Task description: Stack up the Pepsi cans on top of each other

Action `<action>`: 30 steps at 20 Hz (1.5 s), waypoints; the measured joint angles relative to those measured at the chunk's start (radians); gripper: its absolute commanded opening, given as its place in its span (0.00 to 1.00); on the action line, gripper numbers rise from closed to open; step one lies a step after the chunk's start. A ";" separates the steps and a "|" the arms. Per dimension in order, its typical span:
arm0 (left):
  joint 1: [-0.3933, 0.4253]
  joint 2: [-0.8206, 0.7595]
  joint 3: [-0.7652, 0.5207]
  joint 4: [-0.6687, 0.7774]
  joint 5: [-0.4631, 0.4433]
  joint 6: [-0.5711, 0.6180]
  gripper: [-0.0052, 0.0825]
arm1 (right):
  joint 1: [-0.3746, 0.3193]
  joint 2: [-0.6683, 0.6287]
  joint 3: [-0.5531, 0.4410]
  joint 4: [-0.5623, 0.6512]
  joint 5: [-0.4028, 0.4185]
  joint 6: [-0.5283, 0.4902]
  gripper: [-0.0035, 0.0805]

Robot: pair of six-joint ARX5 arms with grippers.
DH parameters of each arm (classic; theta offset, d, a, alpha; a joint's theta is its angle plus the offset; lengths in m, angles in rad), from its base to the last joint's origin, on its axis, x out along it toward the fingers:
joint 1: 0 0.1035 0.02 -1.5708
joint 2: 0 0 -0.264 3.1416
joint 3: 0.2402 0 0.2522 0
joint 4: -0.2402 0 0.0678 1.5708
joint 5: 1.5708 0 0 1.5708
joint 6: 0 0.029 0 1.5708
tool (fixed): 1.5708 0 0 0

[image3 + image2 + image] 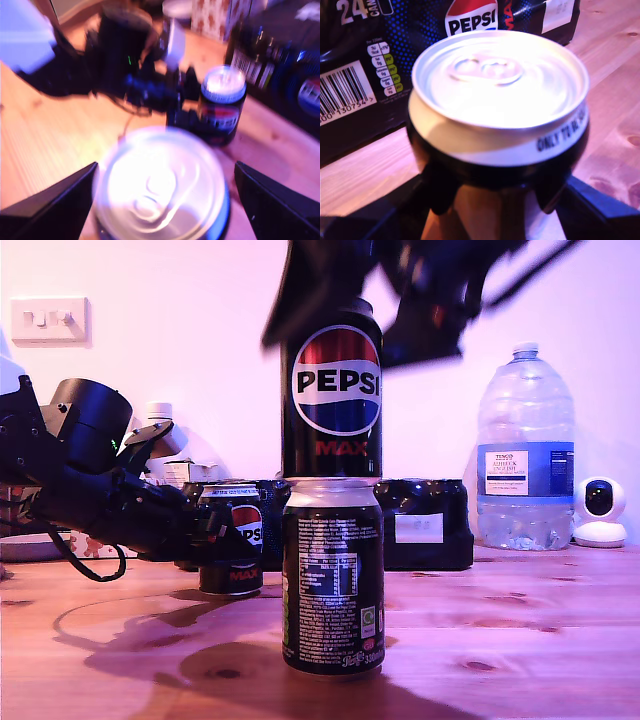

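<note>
Hovering wide open over the stacked black aluminium Pepsi can (332, 390), my second claw (162, 200) grips nothing; my first claw (492, 200) clamps the third black can (232, 538) on the wooden desk (520, 640), likely for stacking next.

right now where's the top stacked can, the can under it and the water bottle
top stacked can (336, 390), exterior view, on its round logo
can under it (333, 585), exterior view, on its small-print side
water bottle (525, 475), exterior view, on its blue label
</note>
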 measured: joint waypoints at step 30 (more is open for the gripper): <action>0.002 -0.414 -0.002 -0.439 0.019 0.003 0.50 | -0.082 -0.375 0.188 -0.476 0.155 -0.337 0.03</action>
